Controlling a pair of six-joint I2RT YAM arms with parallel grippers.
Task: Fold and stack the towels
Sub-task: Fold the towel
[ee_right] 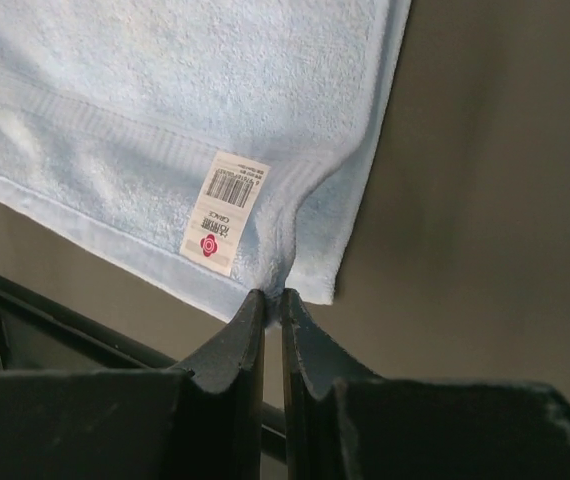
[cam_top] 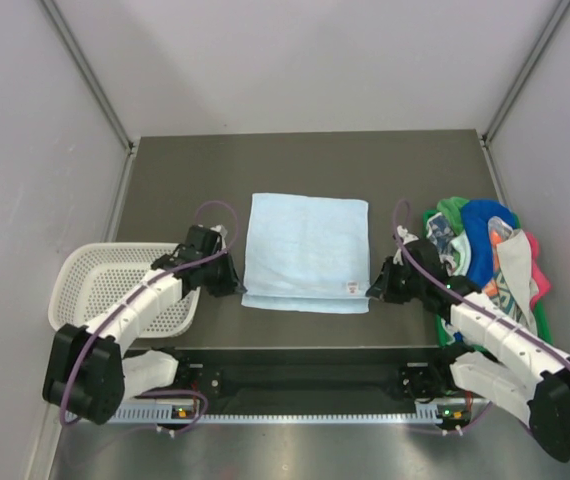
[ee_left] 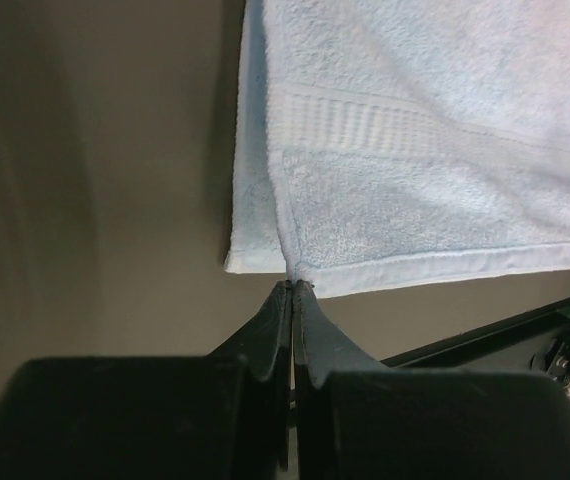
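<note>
A pale blue towel [cam_top: 305,250] lies folded in two layers at the table's middle. My left gripper [cam_top: 237,287] is shut on its near left corner; the left wrist view shows the jaws [ee_left: 294,284] pinching the hem of the towel [ee_left: 435,130]. My right gripper [cam_top: 373,290] is shut on its near right corner, next to a white label [ee_right: 225,212] on the towel [ee_right: 145,110], with the jaws [ee_right: 274,296] pinching a bunched fold. A heap of towels [cam_top: 485,255] in royal blue, green, pink and print lies at the right.
A white plastic mesh basket [cam_top: 90,290] stands at the left, partly under my left arm. The heap at the right rests on a green tray [cam_top: 543,318]. The black rail [cam_top: 305,358] of the arm bases runs along the near edge. Grey walls enclose the table.
</note>
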